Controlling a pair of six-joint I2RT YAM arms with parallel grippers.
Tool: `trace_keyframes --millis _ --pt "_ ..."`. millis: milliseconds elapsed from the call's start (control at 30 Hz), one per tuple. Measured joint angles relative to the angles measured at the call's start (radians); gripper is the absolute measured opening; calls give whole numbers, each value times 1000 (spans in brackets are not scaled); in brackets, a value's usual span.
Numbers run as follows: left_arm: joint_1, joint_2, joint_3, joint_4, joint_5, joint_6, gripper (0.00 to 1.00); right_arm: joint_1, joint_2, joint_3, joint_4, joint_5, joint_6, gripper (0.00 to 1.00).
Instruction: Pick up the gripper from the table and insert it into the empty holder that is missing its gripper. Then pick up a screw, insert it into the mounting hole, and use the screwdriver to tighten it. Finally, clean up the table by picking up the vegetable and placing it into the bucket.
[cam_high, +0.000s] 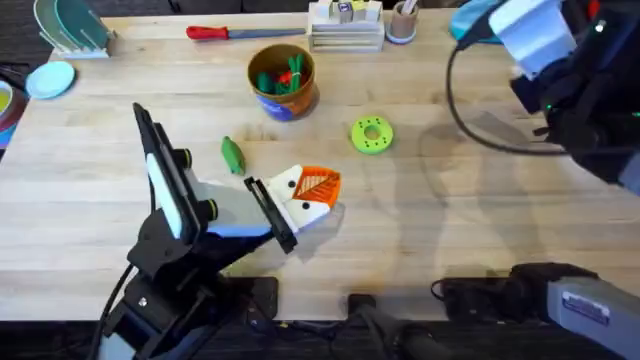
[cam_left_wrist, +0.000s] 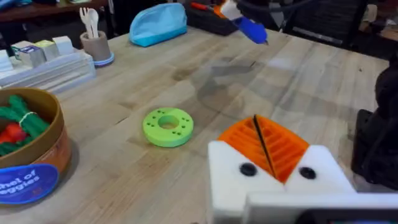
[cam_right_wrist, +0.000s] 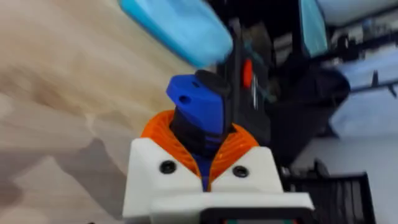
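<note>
Right tool (cam_right_wrist: 205, 163) clamps the fat blue powered screwdriver (cam_right_wrist: 198, 112); left tool (cam_high: 305, 195) rests pressed together beside the small glossy green vegetable (cam_high: 232, 155).

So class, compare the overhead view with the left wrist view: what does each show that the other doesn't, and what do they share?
Overhead, not left wrist: the small glossy green toy vegetable lying on the table and the slim red-handled hand screwdriver at the far edge.

Left wrist, not overhead: the fat bright-blue powered screwdriver, raised above the far side.

Both: the flat green ring-shaped disc, the round tan-rimmed blue bucket, and the left pincer with orange ribbed pads.
</note>
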Motion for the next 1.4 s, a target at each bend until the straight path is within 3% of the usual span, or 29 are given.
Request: trace_keyframes --millis 167,400,800,900,1067,1133,1400 --pt "0 0 0 0 0 0 7 -138 146 0 3 13 -29 18" --pt "0 0 0 0 0 0 7 -261 329 0 10 27 -21 18" --pt "0 0 0 0 0 0 7 -284 420 44 -72 67 117 44" --pt "0 0 0 0 0 0 7 -284 420 49 -87 57 171 251" --pt "0 0 0 0 0 0 7 -285 408 64 -83 101 204 937" --pt "0 0 0 0 0 0 7 -278 401 67 -88 106 219 985" --pt "0 0 0 0 0 0 7 -215 365 55 -117 66 333 991"
